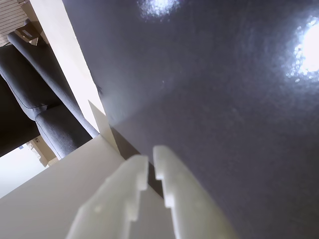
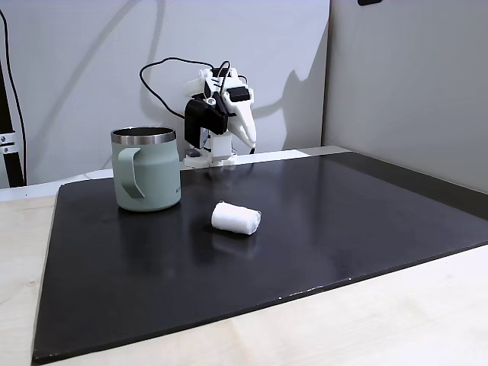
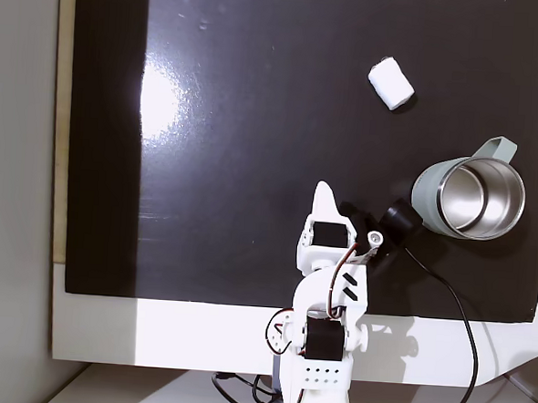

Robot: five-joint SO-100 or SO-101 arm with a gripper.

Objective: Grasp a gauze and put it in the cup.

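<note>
The gauze [image 2: 235,217], a small white roll, lies on its side on the black mat [image 2: 343,206], a little in front and to the right of the cup [image 2: 156,179]. The cup is a sage-green mug with a steel rim, standing upright, and nothing shows inside it from above [image 3: 424,190]. My gripper [image 2: 248,139] is folded back near the arm's base at the mat's far edge, shut with nothing in it. Seen from above, its tip [image 3: 323,190] points onto the mat, well away from the gauze [image 3: 390,84]. In the wrist view the two white fingers [image 1: 137,172] sit close together over bare mat [image 1: 224,99].
A black cable [image 3: 454,304] runs from the arm past the cup. The mat lies on a light wooden table [image 2: 366,320] with white wall panels [image 2: 396,76] behind and to the right. A grey sofa [image 1: 45,94] shows beyond the table edge in the wrist view.
</note>
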